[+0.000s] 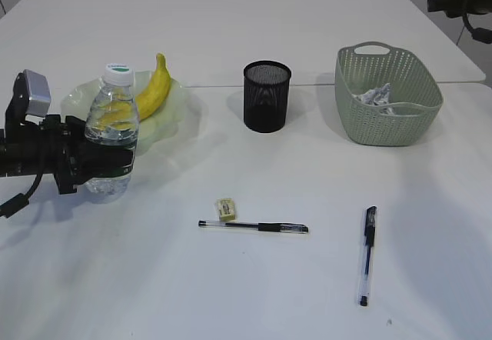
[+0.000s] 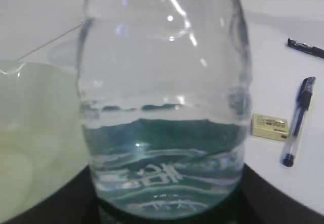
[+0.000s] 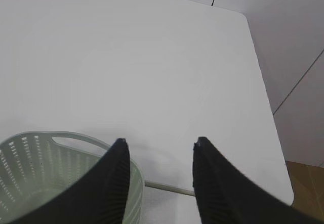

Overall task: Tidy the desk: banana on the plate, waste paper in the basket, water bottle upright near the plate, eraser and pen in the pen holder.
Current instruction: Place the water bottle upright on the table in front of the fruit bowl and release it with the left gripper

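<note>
My left gripper is shut on the clear water bottle, which stands upright at the front of the pale green plate; the bottle fills the left wrist view. A banana lies on the plate. The black mesh pen holder stands mid-table. A yellow eraser and a black pen lie in front, with a second pen to the right. Crumpled paper lies in the green basket. My right gripper is open and empty, high above the basket's far rim.
The plate's rim, the eraser and a pen also show in the left wrist view. A table seam runs behind the holder and basket. The right arm shows at the top right corner.
</note>
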Tool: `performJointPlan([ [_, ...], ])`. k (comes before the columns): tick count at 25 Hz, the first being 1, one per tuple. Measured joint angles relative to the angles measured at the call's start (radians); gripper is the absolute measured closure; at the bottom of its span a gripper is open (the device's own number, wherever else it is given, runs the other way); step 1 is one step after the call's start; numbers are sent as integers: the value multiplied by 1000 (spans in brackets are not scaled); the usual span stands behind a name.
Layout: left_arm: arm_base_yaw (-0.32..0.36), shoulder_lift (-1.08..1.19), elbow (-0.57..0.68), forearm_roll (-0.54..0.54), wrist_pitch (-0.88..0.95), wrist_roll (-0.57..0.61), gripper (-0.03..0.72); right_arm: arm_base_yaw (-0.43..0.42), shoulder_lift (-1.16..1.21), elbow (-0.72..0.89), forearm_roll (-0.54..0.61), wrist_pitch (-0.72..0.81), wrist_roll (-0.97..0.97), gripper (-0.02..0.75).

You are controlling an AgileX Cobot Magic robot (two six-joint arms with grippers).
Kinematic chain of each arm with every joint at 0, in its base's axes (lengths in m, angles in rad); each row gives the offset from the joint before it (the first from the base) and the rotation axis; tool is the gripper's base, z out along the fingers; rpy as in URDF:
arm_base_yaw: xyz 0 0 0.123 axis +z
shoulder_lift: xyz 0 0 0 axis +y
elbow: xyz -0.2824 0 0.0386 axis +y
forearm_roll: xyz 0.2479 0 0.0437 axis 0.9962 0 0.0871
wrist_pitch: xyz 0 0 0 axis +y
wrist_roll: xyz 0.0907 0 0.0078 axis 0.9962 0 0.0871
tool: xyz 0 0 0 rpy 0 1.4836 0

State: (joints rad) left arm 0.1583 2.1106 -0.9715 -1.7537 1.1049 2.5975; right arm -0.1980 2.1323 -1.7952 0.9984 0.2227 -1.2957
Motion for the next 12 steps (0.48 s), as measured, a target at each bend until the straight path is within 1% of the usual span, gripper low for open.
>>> performJointPlan([
  [4,0,17,0,-16,0,41,329,0,0,0,0,0,0,423],
  [12,0,81,3,-32,13,68,328,0,0,0,0,-4,0,422],
])
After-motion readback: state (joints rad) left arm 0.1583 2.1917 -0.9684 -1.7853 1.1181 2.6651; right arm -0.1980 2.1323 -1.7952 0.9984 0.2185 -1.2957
